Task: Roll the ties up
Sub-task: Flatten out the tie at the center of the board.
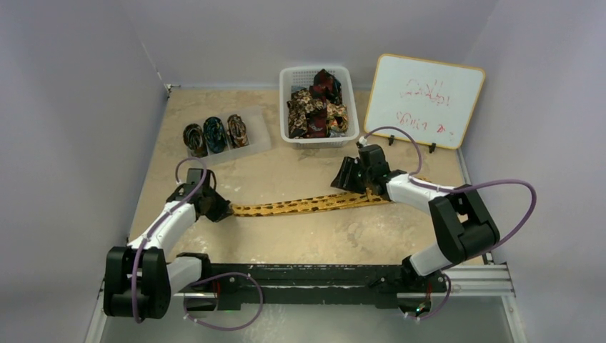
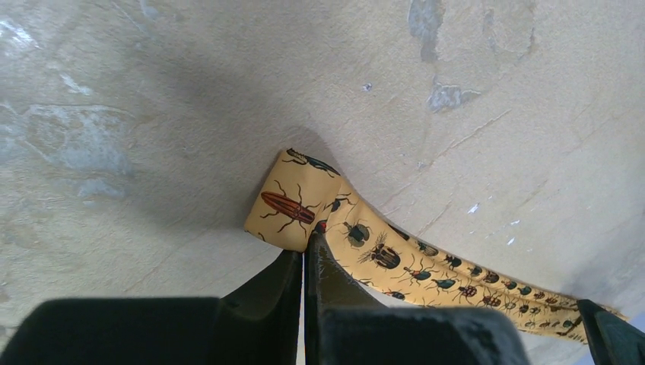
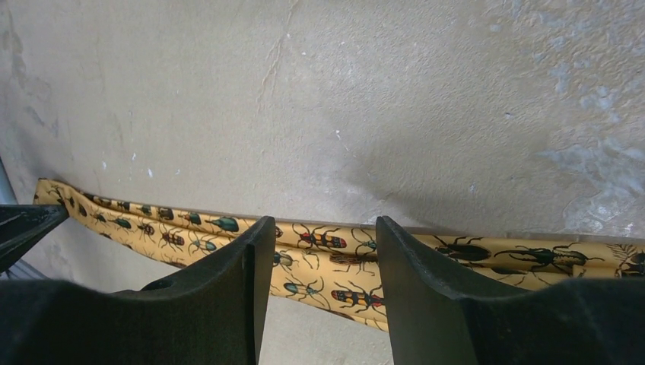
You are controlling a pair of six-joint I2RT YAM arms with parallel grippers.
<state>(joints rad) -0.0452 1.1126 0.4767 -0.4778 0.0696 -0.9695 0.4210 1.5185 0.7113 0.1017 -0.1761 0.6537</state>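
Table point(image 1: 300, 239): beige top, mottled and scuffed. Yellow tie point(image 1: 300, 206), beetle print, lies flat on it, running from the left gripper point(image 1: 226, 211) to under the right gripper point(image 1: 366, 191) and a bit past it. The end at the left gripper is folded over. Beyond the left gripper: clear tray point(image 1: 256, 141) with three rolled ties point(image 1: 215, 133). Beyond the right gripper, slightly to its left: white basket point(image 1: 286, 107) of loose ties point(image 1: 318, 107). Beyond and to its right: whiteboard point(image 1: 423, 100), propped up, red scribbles.

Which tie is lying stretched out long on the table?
The golden-yellow beetle-print fabric tie, laid out flat. Three other ties sit rolled on a clear tray; the rest are heaped in the white plastic basket.
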